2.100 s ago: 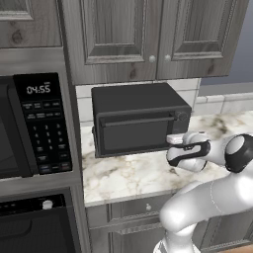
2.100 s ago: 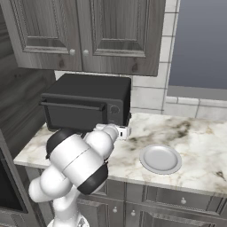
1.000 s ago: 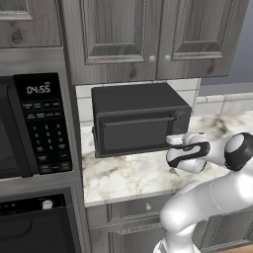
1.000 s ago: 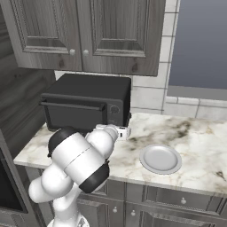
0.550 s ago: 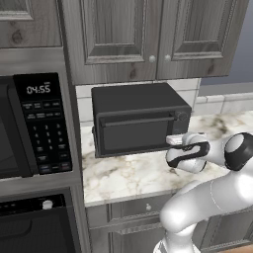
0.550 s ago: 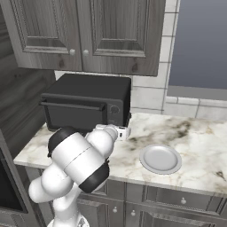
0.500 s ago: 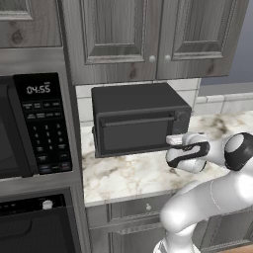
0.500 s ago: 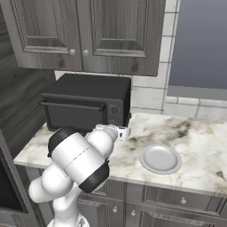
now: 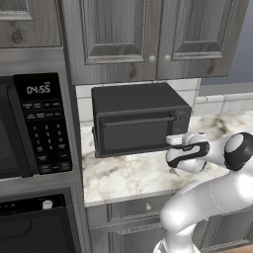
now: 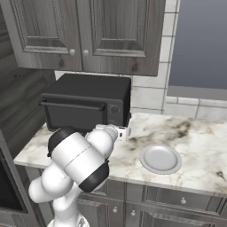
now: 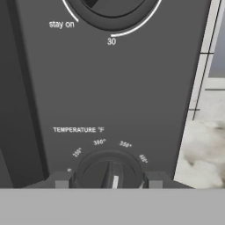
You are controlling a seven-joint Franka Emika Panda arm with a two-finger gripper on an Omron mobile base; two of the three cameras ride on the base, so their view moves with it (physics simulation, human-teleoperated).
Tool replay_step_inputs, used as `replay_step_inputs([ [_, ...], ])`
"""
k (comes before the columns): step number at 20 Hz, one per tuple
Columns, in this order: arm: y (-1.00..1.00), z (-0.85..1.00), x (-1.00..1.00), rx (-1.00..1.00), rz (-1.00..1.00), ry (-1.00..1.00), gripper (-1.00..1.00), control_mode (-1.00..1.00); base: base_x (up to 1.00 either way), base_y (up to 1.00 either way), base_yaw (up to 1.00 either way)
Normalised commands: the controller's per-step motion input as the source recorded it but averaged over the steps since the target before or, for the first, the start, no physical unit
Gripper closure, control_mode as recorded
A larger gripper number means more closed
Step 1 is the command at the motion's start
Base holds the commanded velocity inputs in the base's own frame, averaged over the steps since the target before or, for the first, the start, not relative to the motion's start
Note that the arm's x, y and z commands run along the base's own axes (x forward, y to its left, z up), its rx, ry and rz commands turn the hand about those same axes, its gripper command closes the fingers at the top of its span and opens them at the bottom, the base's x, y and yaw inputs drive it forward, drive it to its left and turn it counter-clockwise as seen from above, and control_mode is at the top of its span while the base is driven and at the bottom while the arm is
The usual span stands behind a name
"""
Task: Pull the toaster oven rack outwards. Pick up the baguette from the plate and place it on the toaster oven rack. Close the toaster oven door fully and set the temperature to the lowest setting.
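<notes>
The claw [image 11: 109, 179] grips the temperature dial [image 11: 107, 170] at the toaster oven [image 9: 138, 118] right edge; the plate [image 10: 160, 158] lies bare on the bench [image 10: 199, 146]

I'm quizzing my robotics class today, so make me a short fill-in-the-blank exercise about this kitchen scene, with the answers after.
1. The toaster oven door is ____.
2. The white plate on the counter has ____ on it.
3. The gripper has one finger on each side of the ____ dial.
4. The microwave clock reads ____.

Missing words: closed; nothing; temperature; 04:55
</notes>
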Motion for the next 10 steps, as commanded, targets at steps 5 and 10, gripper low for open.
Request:
replay_step_inputs([
  [5,0.0,0.0,0.0,0.0,0.0,0.0,1.0,-1.0,0.0,0.0,0.0],
  [10,0.0,0.0,0.0,0.0,0.0,0.0,1.0,-1.0,0.0,0.0,0.0],
])
